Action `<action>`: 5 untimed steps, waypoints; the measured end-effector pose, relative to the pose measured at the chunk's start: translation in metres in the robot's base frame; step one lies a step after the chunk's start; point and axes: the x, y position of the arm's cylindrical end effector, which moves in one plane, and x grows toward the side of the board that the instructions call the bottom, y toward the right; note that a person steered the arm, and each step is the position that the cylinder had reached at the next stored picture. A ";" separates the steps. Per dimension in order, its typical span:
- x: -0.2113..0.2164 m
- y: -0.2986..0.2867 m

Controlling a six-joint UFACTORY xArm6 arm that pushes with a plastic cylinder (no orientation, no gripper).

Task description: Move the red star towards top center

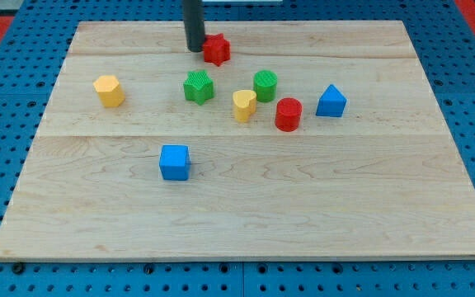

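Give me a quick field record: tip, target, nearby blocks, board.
tip: my tip at the view's top centre, touching the left side of the red star
target: red star, near the board's top edge
nearest blocks: green star-like block, green cylinder, both below
others: yellow heart, red cylinder
board: wooden board

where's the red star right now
The red star sits near the view's top, just left of centre, on the wooden board, with my tip against its left side and the green block below it.
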 end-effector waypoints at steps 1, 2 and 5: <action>0.000 0.025; 0.000 0.027; 0.000 0.044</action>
